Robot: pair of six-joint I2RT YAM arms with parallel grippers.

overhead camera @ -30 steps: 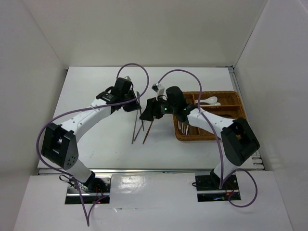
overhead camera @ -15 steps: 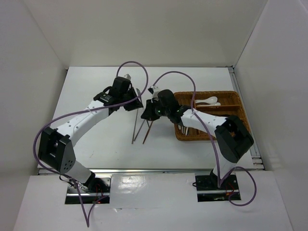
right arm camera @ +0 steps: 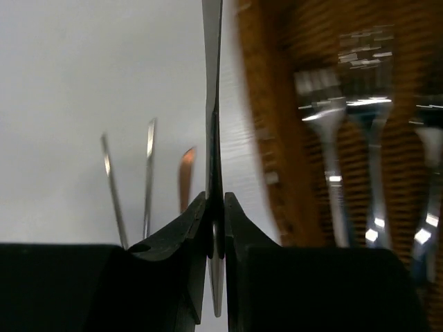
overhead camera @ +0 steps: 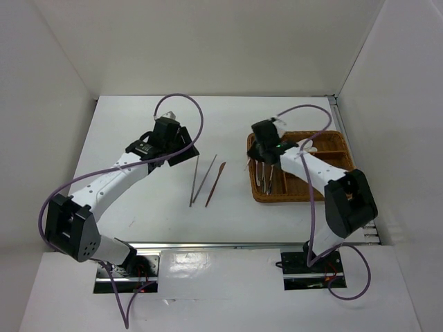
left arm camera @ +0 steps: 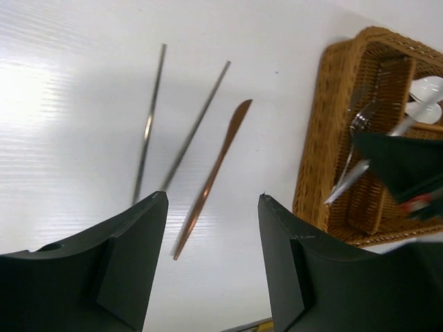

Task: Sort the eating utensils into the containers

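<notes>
Three sticks lie loose on the white desk [overhead camera: 159, 207] near the middle of the top view: two grey sticks [left arm camera: 149, 124], close at the lower ends and fanning apart toward the top, plus one copper-brown stick [left arm camera: 221, 160] just to their right, flattened at its upper end. All three well clear of the tray.

Left gripper [left arm camera: 213, 199]: wide open, nothing between the fingers. Hovers upper left of the sticks in the top view; seen from its own wrist, frames their lower ends from above without touching.

Right gripper [right arm camera: 215, 211]: clamped on a thin utensil [right arm camera: 212, 69], seen edge-on between the fingers, so kind not clear. Sits right of centre in the top view, over the left end of the wicker tray [overhead camera: 291, 198].

Inside the tray: silver forks [overhead camera: 264, 181] lengthwise in the left compartment, tines toward the upper edge in the right wrist view; white spoons [overhead camera: 304, 146] in a compartment toward the upper edge.
</notes>
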